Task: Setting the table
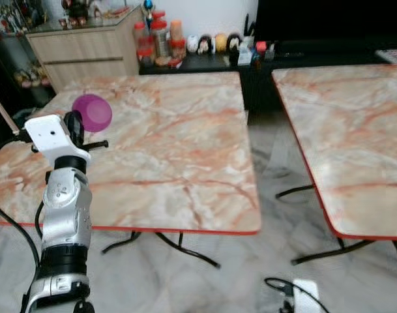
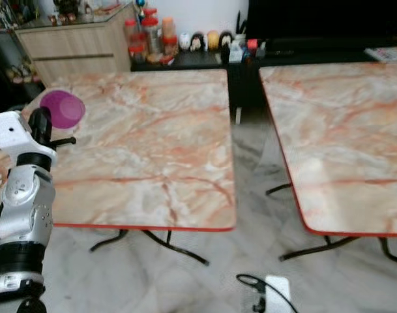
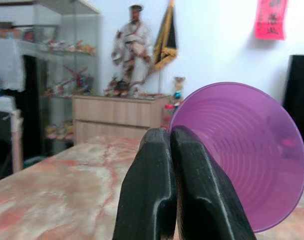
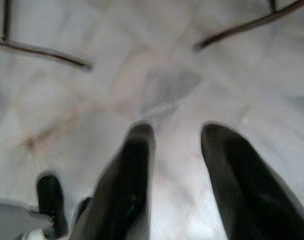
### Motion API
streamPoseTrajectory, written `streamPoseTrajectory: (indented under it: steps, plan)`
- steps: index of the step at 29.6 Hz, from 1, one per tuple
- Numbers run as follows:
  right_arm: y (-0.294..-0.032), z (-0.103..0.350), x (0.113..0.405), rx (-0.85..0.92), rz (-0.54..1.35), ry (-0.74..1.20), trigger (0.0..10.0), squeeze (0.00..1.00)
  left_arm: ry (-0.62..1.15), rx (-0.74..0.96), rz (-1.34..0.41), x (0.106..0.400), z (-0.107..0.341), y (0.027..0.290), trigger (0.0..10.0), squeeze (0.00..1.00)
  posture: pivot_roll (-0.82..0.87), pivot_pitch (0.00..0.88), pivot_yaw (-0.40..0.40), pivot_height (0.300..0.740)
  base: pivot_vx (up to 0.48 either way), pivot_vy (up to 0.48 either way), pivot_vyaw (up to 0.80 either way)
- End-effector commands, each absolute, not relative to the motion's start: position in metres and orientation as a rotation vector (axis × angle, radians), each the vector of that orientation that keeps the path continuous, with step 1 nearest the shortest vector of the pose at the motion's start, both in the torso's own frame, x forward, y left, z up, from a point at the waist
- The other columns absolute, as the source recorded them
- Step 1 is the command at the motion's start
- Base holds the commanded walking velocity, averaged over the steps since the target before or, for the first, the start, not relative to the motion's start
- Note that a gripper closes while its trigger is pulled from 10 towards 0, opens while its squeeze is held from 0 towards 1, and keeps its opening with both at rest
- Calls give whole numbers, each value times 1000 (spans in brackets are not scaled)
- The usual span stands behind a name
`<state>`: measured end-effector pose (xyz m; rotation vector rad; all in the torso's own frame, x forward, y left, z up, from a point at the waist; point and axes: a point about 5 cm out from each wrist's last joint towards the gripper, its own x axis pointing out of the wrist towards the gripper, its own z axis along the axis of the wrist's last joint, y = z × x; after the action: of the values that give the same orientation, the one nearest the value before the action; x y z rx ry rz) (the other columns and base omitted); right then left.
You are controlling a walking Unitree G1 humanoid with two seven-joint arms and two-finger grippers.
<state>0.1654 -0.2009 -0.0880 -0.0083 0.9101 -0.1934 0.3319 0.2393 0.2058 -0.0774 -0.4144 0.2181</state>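
A translucent purple plastic cup (image 1: pixel 92 111) hangs tilted on its side over the left part of the near marble table (image 1: pixel 178 150). My left gripper (image 3: pixel 169 145) is shut on the purple cup (image 3: pixel 241 155), pinching its rim between the two black fingers (image 3: pixel 152 195). The silver left arm (image 1: pixel 64 215) rises from the bottom left, at the table's left front. My right gripper (image 4: pixel 174 140) hangs low over the grey floor, open with nothing between its fingers.
A second marble table (image 1: pixel 354 137) stands to the right across a gap of grey floor (image 1: pixel 276 182). Behind are a wooden cabinet (image 1: pixel 87 49), a low dark shelf with jars and figurines (image 1: pixel 185 45) and a black screen (image 1: pixel 328 23). A cable is attached to my right wrist.
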Motion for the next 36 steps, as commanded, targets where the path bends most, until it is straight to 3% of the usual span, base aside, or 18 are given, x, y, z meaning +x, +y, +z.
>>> streamPoseTrajectory:
  steps: [1, 36]
  plan:
    - [-192, -88, 168, -1, -167, 899, 10000, 0, -423, -70, 222, 332, 209, 241, 10000, 0, 42, 0, 71, 740, 0, -379, 650]
    - [-194, -86, 171, 6, -181, 885, 10000, 0, -406, -66, 103, 334, 204, 213, 10000, 0, 26, 0, 67, 740, 0, -373, 0]
